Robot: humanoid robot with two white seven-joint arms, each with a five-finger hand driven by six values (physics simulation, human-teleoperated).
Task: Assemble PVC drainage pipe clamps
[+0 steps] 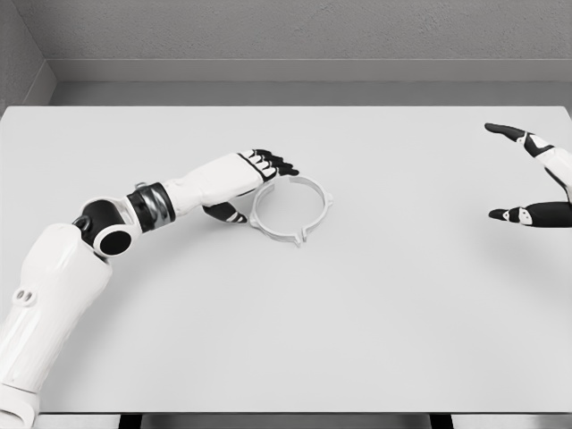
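The left hand [253, 180] is seen with fingers extended over the left rim of the pipe clamp ring [290, 210], which is laid flat on the white counter [357, 322], while the right hand [536, 179] is held spread, well right of the ring.

No legible text, labels, brands, numbers or signs anywhere. Tabletop [357, 340], ring clamp [290, 210] and both white arms carry no markings that can be read.
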